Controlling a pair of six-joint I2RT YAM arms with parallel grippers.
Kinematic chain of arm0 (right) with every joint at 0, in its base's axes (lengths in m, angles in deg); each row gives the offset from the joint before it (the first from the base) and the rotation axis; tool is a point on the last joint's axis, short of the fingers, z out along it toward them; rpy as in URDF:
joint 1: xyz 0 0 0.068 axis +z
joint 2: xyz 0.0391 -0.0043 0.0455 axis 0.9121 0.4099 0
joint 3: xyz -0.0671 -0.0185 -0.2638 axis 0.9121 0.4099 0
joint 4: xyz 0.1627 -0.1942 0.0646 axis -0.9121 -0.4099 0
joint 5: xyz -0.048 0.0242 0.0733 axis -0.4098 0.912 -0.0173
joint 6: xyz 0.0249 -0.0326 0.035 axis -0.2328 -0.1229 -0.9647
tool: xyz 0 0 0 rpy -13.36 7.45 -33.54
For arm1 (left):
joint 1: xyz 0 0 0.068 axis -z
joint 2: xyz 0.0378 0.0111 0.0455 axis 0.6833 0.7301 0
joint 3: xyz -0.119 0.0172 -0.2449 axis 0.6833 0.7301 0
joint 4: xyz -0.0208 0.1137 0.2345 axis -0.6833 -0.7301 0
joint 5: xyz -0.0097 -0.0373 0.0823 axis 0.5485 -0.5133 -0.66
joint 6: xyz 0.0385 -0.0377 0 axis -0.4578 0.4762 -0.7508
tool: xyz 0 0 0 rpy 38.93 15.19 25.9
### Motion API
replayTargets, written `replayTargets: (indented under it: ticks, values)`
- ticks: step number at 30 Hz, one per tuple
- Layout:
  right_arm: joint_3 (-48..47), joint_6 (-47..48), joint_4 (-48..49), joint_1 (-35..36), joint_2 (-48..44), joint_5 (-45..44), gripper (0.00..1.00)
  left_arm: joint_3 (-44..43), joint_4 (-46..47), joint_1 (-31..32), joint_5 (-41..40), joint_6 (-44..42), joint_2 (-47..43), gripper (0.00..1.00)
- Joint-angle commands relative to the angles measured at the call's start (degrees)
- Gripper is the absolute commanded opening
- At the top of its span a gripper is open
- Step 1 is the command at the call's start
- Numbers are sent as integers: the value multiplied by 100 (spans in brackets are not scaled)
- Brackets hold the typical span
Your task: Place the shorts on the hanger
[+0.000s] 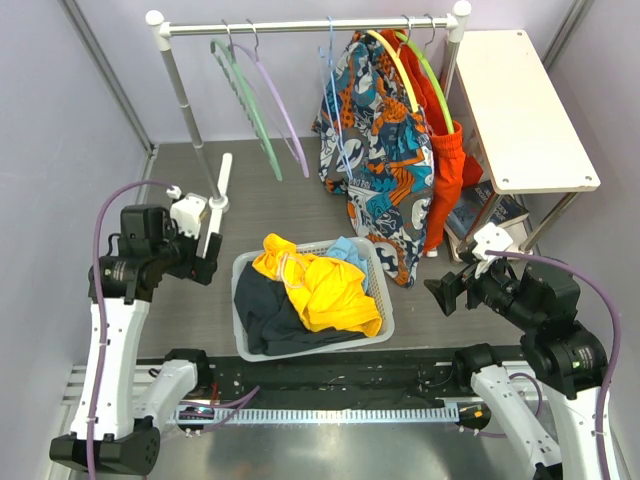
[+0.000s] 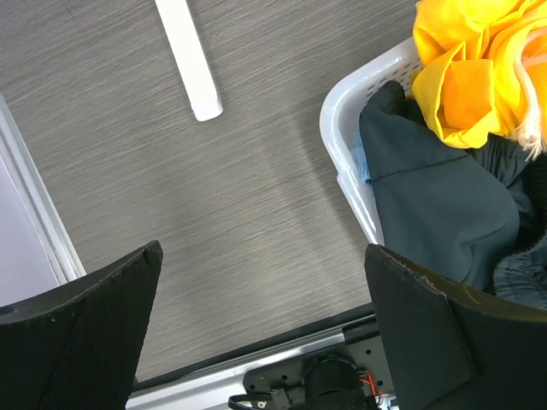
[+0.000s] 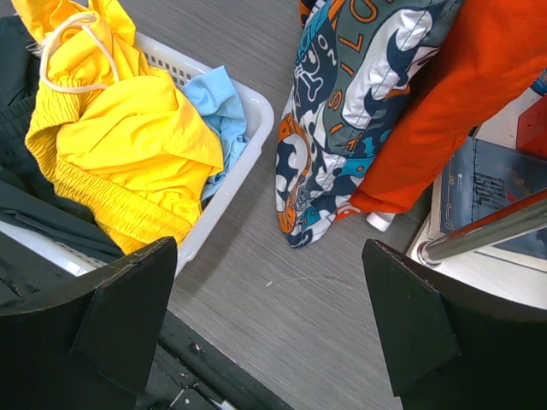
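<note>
Your left gripper [image 1: 205, 258] hangs over the left side of the table, just left of the laundry basket [image 1: 300, 352]. Its jaws are spread wide with nothing between them. In its wrist view you see bare grey tabletop between the fingers [image 2: 85, 333], and the basket's white corner [image 2: 342, 120] to the right.

Your right gripper [image 1: 445, 290] sits off the basket's right side, toward the right edge. It is also spread wide and holds nothing.

The basket stands near the near edge, about midway between your two arms. The shorts [image 1: 320, 290] lie crumpled in it, on top toward its right half, with the white drawstring [image 3: 64, 51] looped on the surface. They rest on a dark garment [image 1: 265, 310] that fills the basket's left half. A light-blue cloth [image 1: 347, 250] is tucked at the basket's far right corner.

Beyond the basket, a white foot bar [image 1: 218, 195] of the clothes rack lies on the table's left side.

Along the far edge runs the rail [image 1: 300, 26]. From left to right it carries a mint-green hanger [image 1: 245, 100], a lilac hanger [image 1: 280, 110] and the hanger [image 1: 331, 95], which is bare and just left of the patterned shorts [image 1: 385, 140]. A red-orange garment [image 1: 445, 150] hangs next, beside a white shelf [image 1: 520, 110] in the far right corner.
</note>
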Motion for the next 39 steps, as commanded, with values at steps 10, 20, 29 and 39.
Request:
replayTargets:
  ticks: [10,20,29,39]
  values:
    - [10,-75,160,-67,4,-65,95,-476,344,560,1214,-1072,1006,100]
    - [-8,-84,134,-137,39,-47,95,-63,941,2960,1056,-2013,1261,100]
    - [-43,-102,107,-199,118,14,95,7,1038,4868,776,-2910,2219,95]
    - [-149,-102,-51,-243,110,6,95,35,1293,5607,-174,-3113,3258,51]
